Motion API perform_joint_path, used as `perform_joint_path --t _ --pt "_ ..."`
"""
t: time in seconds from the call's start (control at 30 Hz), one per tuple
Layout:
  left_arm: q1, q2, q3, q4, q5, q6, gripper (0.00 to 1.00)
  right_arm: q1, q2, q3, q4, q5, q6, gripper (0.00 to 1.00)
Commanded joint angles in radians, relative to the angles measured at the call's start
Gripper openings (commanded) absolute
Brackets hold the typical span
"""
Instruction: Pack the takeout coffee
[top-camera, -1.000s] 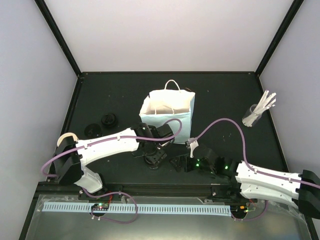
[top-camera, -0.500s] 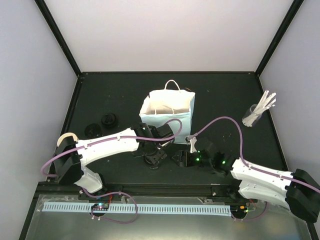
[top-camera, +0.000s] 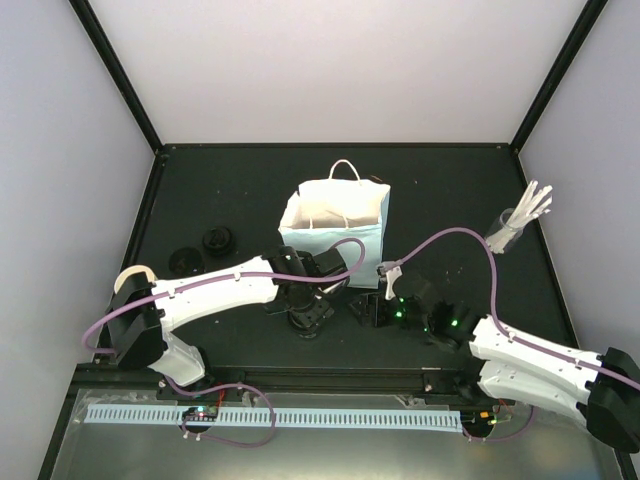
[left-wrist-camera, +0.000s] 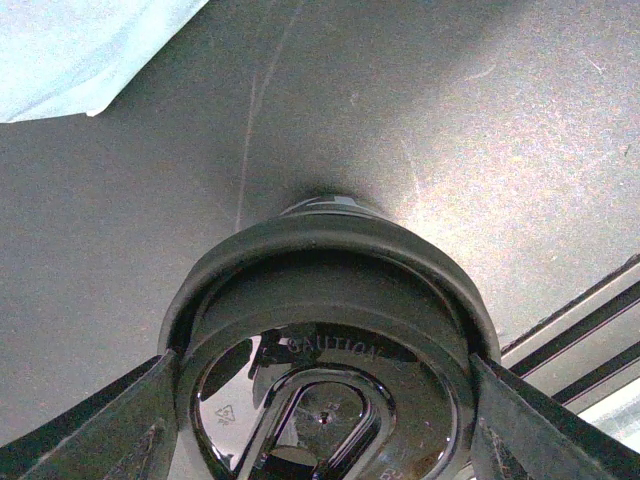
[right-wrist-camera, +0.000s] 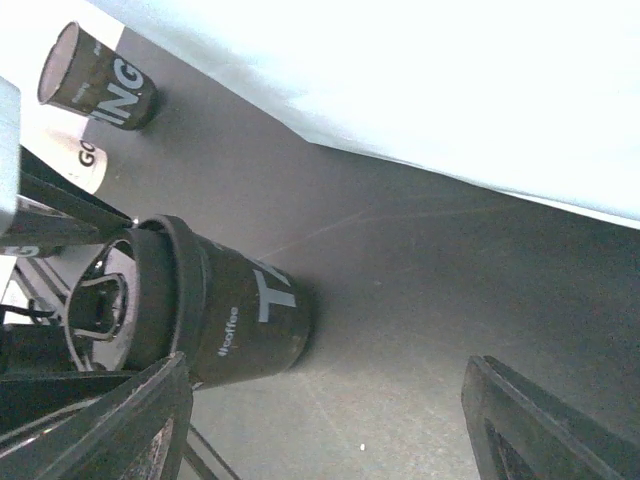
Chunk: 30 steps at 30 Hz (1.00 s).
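Cup: lidded coffee cup upright on table, just before light-blue paper bag.
Left gripper: clamped on lid rim.
Right gripper: spread, empty, beside cup.
Lift, likely next: straight up, level; clear bag lip before lowering; lid-only hold may slip.

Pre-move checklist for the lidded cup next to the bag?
1. Black round plastic lid seated on the dark paper cup: ok.
2. Cup upright, base on the black table: ok.
3. Left gripper closed against the lid rim on both sides: ok.
4. Right gripper open, with nothing between its fingers: ok.
5. Light-blue paper bag upright, mouth open: ok.
6. Cup carrier ready: cannot tell, as none shows in any view.
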Motion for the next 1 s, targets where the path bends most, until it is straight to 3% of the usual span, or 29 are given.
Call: perform_joint_path --t 0.0,0.27,0.63,0.97 --pt "-0.012 0.027 0.015 0.011 0.005 0.02 0.75 -0.007 -0.02 0.022 -0.033 0.035 -0.064 0.76" --pt "-0.013 0.029 0.015 0.025 0.005 0.025 0.75 -0.007 0.023 0.006 0.096 -0.082 -0.047 0.75" --pt "-0.012 0.054 0.02 0.032 0.015 0.037 0.75 -0.007 0.185 0.04 0.246 -0.21 0.026 0.6" --pt "-0.013 0.068 0.004 0.036 0.014 0.031 0.75 -0.007 0.24 0.038 0.303 -0.246 0.065 0.53"
